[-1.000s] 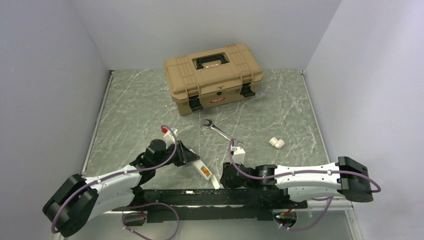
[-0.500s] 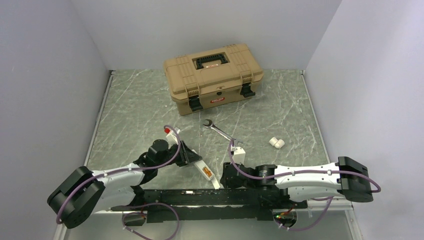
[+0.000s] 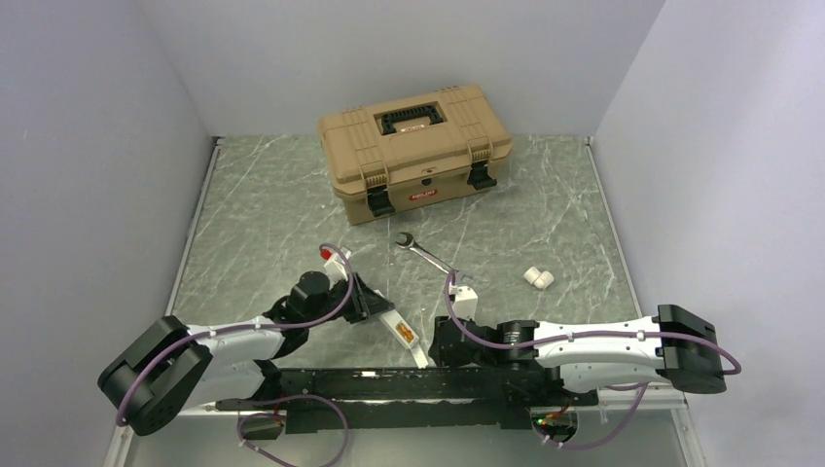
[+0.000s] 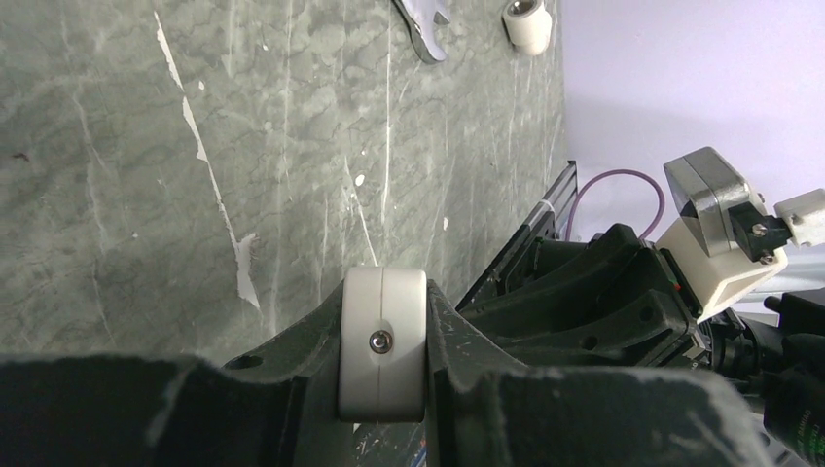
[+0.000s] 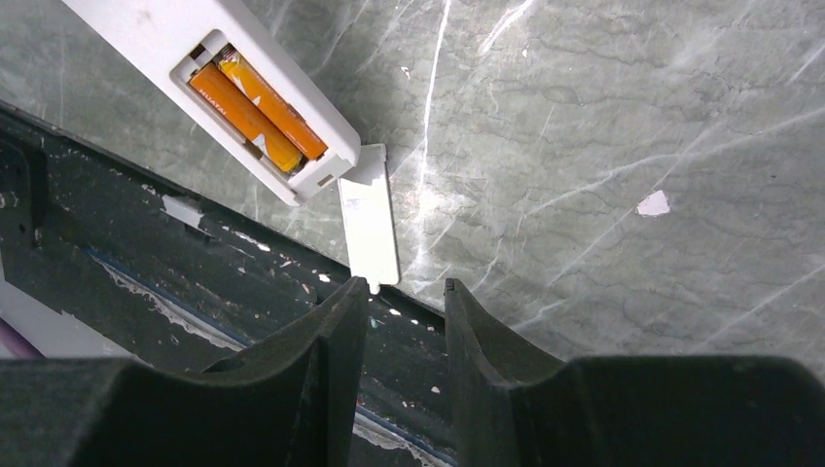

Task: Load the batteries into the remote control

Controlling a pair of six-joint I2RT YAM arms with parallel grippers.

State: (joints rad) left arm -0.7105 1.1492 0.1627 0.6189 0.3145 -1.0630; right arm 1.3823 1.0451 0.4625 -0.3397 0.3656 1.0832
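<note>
The white remote control (image 3: 399, 333) is held tilted, its far end raised, near the table's front edge. My left gripper (image 3: 362, 302) is shut on its far end, and in the left wrist view the jaws clamp the white end face (image 4: 382, 341). Its open recess holds two orange batteries (image 5: 258, 112). The loose white battery cover (image 5: 368, 219) lies on the table just beyond the remote's near end. My right gripper (image 5: 404, 287) is open and empty, its left fingertip at the cover's near tip. In the top view the right gripper (image 3: 431, 348) sits beside the remote's near end.
A steel wrench (image 3: 423, 251) lies mid-table. Two small white cylinders (image 3: 538, 277) lie to its right. A closed tan toolbox (image 3: 413, 146) stands at the back. The black base rail (image 3: 409, 384) runs along the near edge, right under the remote's end.
My left arm has swung its elbow to the right, and its gripper has nudged the remote slightly rightward. The right arm has not moved.
</note>
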